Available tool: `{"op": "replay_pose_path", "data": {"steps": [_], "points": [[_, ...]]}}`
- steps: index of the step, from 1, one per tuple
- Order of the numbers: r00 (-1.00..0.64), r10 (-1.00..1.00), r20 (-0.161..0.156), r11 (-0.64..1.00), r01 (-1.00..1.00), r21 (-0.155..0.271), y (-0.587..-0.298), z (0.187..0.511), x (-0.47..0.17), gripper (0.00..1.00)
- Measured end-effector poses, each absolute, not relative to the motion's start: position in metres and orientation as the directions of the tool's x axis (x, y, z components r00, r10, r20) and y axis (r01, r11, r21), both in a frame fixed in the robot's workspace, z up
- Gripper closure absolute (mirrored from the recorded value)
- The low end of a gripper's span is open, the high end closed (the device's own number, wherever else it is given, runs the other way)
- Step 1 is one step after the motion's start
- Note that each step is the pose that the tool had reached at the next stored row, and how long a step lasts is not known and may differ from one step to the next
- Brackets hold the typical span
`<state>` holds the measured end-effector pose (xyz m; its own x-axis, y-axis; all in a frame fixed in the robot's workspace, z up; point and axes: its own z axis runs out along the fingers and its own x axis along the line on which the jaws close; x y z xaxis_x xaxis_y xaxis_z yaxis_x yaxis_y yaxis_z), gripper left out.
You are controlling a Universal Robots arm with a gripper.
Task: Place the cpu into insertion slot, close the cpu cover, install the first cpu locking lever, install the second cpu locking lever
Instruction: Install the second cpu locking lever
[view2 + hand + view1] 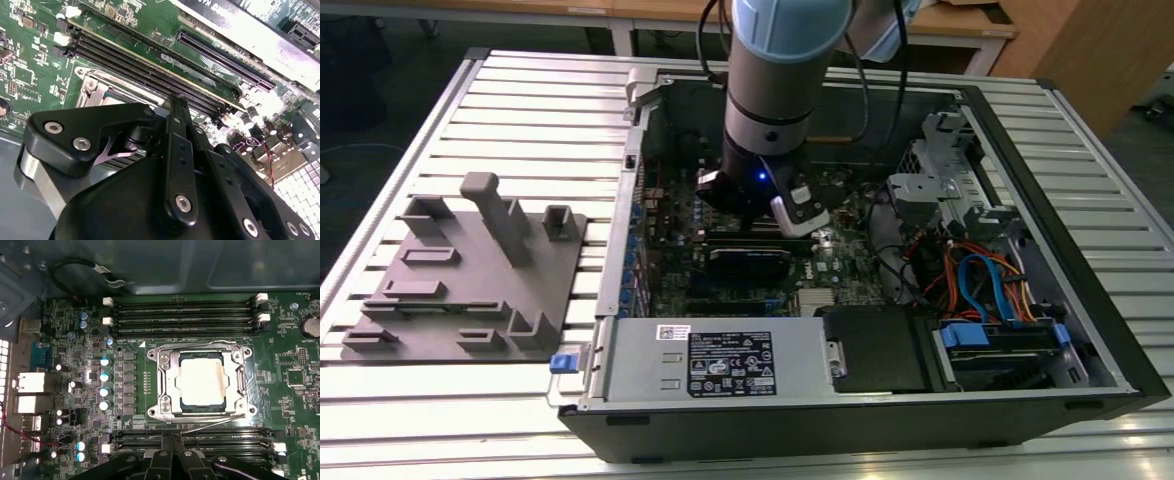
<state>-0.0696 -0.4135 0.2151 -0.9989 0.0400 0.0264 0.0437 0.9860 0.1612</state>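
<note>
Your black pincer [172, 452], fingertips pressed together on nothing, hovers beside the silver-rimmed square insertion slot [165, 390] mid-motherboard, where the pale silver-beige square cpu [202, 381] sits under the lowered silver metal cpu cover [234, 354], apparently ready for levers.

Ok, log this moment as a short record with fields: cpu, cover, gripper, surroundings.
cpu: the cpu lies flat in the insertion slot, pale top up
cover: the cpu cover lies down around the chip
gripper: the gripper hangs over the memory slots beside the socket, holding nothing
surroundings: open computer case on a slatted table; grey fixture on the exterior view's left
</note>
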Motion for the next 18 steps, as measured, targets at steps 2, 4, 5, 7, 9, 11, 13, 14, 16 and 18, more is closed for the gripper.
{"op": "replay_pose_path", "data": {"steps": [2, 4, 5, 7, 9, 11, 13, 14, 16, 18], "points": [[-0.999, 0.040, 0.027, 0.985, 0.044, 0.169, -0.4135, 0.2144, -0.0702, 0.89], [-0.999, 0.039, 0.027, 0.983, 0.044, 0.177, -0.4135, 0.2138, -0.0709, 0.89], [-0.999, 0.039, 0.028, 0.983, 0.044, 0.180, -0.4134, 0.2133, -0.0711, 0.89], [-0.999, 0.039, 0.030, 0.982, 0.044, 0.182, -0.4134, 0.2119, -0.0716, 0.89], [-0.999, 0.039, 0.033, 0.982, 0.045, 0.183, -0.4135, 0.2106, -0.0722, 0.89], [-0.999, 0.040, 0.035, 0.982, 0.045, 0.184, -0.4135, 0.2090, -0.0730, 0.89], [-0.999, 0.039, 0.037, 0.982, 0.045, 0.185, -0.4135, 0.2076, -0.0738, 0.89], [-0.999, 0.039, 0.037, 0.981, 0.045, 0.187, -0.4135, 0.2066, -0.0739, 0.89], [-0.999, 0.039, 0.038, 0.979, 0.045, 0.198, -0.4135, 0.2060, -0.0745, 0.89], [-0.999, 0.038, 0.038, 0.976, 0.046, 0.214, -0.4134, 0.2052, -0.0751, 0.89]]}}
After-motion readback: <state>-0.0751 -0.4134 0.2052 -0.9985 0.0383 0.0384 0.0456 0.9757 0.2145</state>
